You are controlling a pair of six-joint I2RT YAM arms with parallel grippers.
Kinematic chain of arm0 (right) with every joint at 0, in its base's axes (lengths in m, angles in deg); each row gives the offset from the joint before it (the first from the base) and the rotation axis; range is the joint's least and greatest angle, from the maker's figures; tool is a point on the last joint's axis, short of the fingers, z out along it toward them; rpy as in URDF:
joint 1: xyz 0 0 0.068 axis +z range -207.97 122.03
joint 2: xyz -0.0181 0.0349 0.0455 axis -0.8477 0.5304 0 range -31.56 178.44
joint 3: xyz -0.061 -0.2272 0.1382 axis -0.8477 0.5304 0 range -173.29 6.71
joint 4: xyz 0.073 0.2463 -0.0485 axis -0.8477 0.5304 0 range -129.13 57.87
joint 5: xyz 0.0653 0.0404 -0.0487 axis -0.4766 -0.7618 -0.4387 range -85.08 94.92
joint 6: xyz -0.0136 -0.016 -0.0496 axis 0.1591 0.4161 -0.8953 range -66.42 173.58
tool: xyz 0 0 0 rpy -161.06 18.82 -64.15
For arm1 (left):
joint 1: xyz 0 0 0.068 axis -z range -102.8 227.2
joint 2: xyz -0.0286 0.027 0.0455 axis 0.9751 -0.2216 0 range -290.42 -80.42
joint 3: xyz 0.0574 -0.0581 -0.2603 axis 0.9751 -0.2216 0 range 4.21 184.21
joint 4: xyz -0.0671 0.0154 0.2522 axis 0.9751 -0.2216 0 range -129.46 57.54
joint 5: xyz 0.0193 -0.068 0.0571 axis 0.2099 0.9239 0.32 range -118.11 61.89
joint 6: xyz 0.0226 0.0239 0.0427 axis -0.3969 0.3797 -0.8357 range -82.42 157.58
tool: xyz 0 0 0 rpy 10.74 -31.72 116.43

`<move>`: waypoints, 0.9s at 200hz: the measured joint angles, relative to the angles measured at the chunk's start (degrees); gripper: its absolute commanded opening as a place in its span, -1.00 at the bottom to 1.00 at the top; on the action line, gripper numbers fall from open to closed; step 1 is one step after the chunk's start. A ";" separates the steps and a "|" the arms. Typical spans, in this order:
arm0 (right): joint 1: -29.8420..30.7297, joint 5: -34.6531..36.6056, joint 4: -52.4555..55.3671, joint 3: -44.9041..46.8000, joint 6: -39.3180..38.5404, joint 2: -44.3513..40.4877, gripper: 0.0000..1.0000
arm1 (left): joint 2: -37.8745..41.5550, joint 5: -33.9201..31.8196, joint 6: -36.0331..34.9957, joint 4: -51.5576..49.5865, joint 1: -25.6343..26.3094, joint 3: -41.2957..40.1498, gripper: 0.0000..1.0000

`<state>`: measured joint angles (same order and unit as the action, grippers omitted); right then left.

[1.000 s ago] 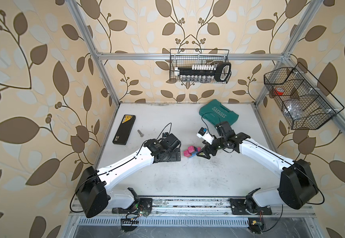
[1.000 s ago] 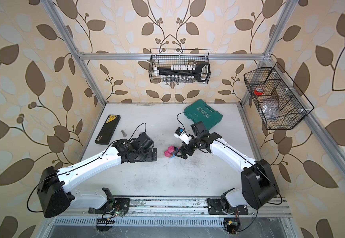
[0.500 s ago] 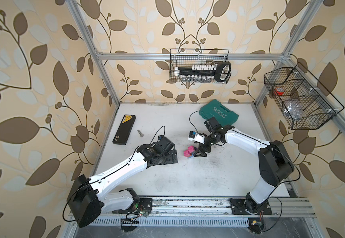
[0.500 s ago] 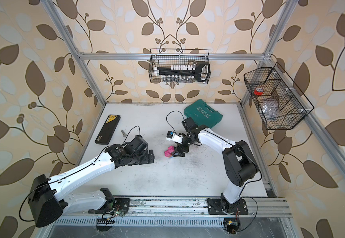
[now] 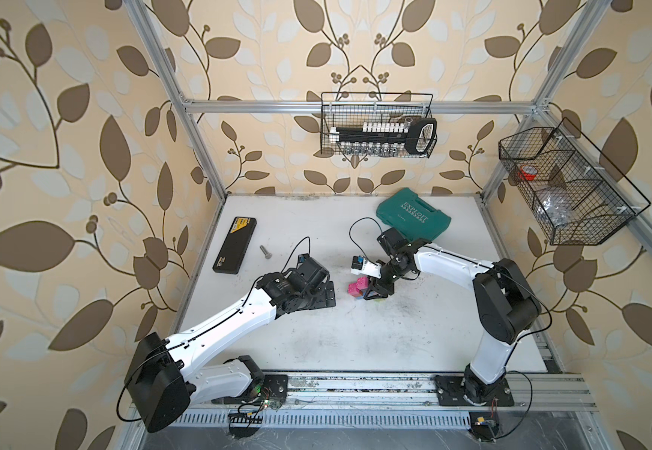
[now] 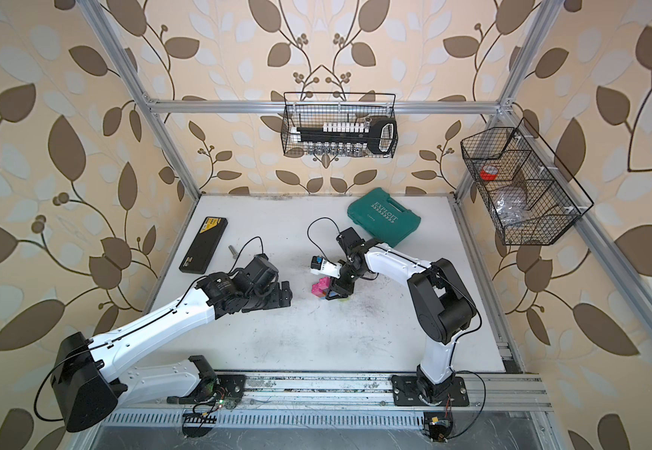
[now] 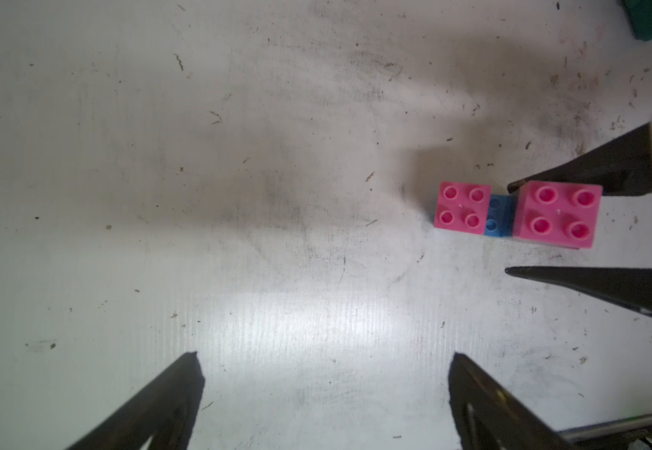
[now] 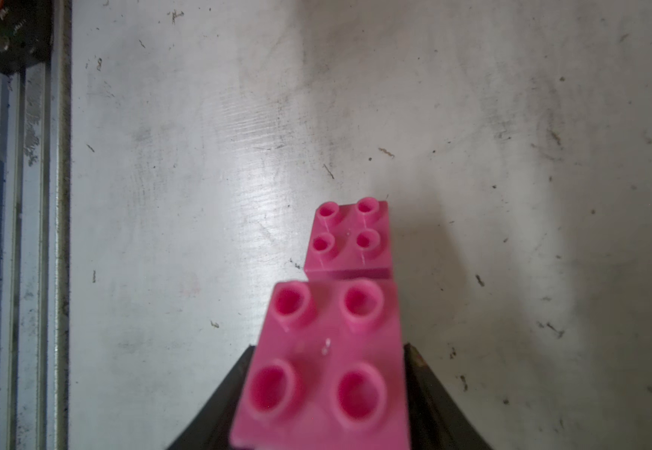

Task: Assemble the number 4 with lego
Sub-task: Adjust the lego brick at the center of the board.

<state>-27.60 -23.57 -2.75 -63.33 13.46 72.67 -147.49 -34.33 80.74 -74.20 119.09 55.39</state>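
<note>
The left gripper stands wide apart and has drawn back from the lego, which sits mid-table as before. The right gripper has narrowed its jaws to flank the taller pink brick. Whether they pinch it cannot be told. A lower pink brick and a blue brick adjoin it.

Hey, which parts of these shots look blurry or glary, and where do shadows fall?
Right wrist view: the nearer pink studded brick is soft, the farther pink studded brick sharper, with a glare streak on the white tabletop. Left wrist view: a bright glare patch on that tabletop and a broad soft shadow near the bricks. Both top views: evenly lit, sharp.
</note>
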 measured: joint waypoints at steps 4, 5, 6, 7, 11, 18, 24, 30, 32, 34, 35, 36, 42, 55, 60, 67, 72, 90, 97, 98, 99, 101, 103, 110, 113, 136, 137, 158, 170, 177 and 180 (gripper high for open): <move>0.00 0.02 0.02 -0.09 0.26 0.02 -0.12 | 0.00 0.00 0.00 0.00 0.00 0.00 0.98; 0.00 0.07 0.04 -0.11 0.20 0.04 -0.12 | 0.00 0.00 0.00 0.02 0.00 0.00 0.98; 0.00 0.11 0.02 -0.15 0.22 0.04 -0.13 | 0.00 0.00 0.00 0.02 0.00 0.00 0.98; 0.00 0.13 0.02 -0.15 0.35 0.07 -0.14 | 0.00 0.02 0.00 0.02 0.00 0.00 0.98; 0.00 0.22 0.02 -0.24 0.55 0.07 -0.18 | 0.00 0.00 0.00 0.00 0.00 0.00 0.98; 0.00 0.37 0.09 -0.42 0.81 0.11 -0.23 | 0.00 0.00 0.00 0.00 0.00 0.00 0.98; 0.00 0.48 0.07 -0.59 1.05 0.11 -0.28 | 0.00 0.00 0.00 0.00 0.00 0.00 0.98; 0.00 0.50 0.11 -0.74 1.36 0.15 -0.32 | 0.00 0.00 0.00 0.00 0.00 0.00 0.98; 0.00 0.50 0.09 -0.83 1.22 0.17 -0.33 | 0.00 0.02 0.00 0.02 0.00 0.00 0.98; 0.00 0.52 0.13 -0.90 1.46 0.20 -0.35 | 0.00 0.02 0.00 0.02 0.00 0.00 0.98; 0.00 0.55 0.17 -0.94 1.66 0.22 -0.35 | 0.00 0.00 0.00 0.00 0.00 0.00 0.98; 0.00 0.52 0.17 -0.96 1.64 0.22 -0.36 | 0.00 0.02 0.00 0.02 0.00 0.00 0.98; 0.00 0.48 0.22 -1.20 1.81 0.37 -0.38 | 0.00 0.00 0.00 0.00 -0.04 0.00 0.98; 0.00 0.20 0.50 -1.92 2.03 0.94 -0.40 | 0.00 0.09 0.00 0.00 -0.35 0.00 0.98; -0.07 0.00 0.66 -2.27 2.19 1.27 -0.41 | 0.00 0.09 0.00 0.02 -0.37 0.00 0.98; -0.20 -0.37 0.98 -2.80 2.43 1.68 -0.41 | 0.00 0.09 0.00 0.02 -0.37 0.00 0.98; -0.31 -0.68 1.22 -3.19 2.49 2.05 -0.40 | 0.00 0.09 0.00 0.02 -0.37 0.00 0.98; -0.74 -1.84 2.21 -4.68 2.97 3.41 -0.32 | 0.00 0.09 0.00 0.02 -0.37 0.00 0.98; -0.87 -2.23 2.54 -5.16 3.08 3.91 -0.27 | 0.00 0.09 0.00 0.02 -0.37 0.00 0.98; -0.90 -2.25 2.56 -5.22 3.17 3.98 -0.26 | 0.00 0.11 0.00 0.02 -0.37 0.00 0.98; -0.90 -2.25 2.58 -5.27 3.19 4.02 -0.25 | 0.00 0.11 0.00 0.02 -0.37 0.00 0.98; -0.92 -2.25 2.64 -5.35 3.23 4.17 -0.23 | 0.00 0.11 0.00 0.02 -0.37 0.00 0.98; -0.94 -2.23 2.69 -5.44 3.23 4.33 -0.22 | 0.00 0.09 0.00 0.02 -0.37 0.00 0.98; -1.14 -2.34 2.89 -5.57 3.45 4.81 -0.16 | 0.00 0.09 0.00 0.02 -0.37 0.00 0.98; -1.20 -2.38 3.02 -5.57 3.80 5.07 -0.15 | 0.00 0.09 0.00 0.02 -0.37 0.00 0.98; -1.75 -2.56 4.35 -5.84 4.22 6.91 0.00 | 0.00 0.11 0.00 0.02 -0.55 0.00 0.98; -1.77 -2.58 4.35 -5.84 4.26 6.95 0.00 | 0.00 0.09 0.00 0.02 -0.59 0.00 0.98; -2.43 -2.95 5.40 -6.38 4.79 7.74 0.07 | 0.00 0.20 0.00 0.02 -0.74 0.00 0.98; -2.82 -3.30 5.92 -6.95 5.07 8.04 0.14 | 0.00 0.20 0.00 0.04 -0.74 0.00 0.98; -3.10 -3.52 6.10 -7.37 5.27 8.22 0.16 | 0.00 0.20 0.00 0.04 -0.74 0.00 0.98; -3.17 -3.58 6.16 -7.56 5.51 8.31 0.16 | 0.00 0.20 0.00 0.02 -0.76 0.00 0.98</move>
<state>-30.77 -27.15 3.42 -70.89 18.97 80.97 -147.49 -34.13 80.74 -74.18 118.32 55.39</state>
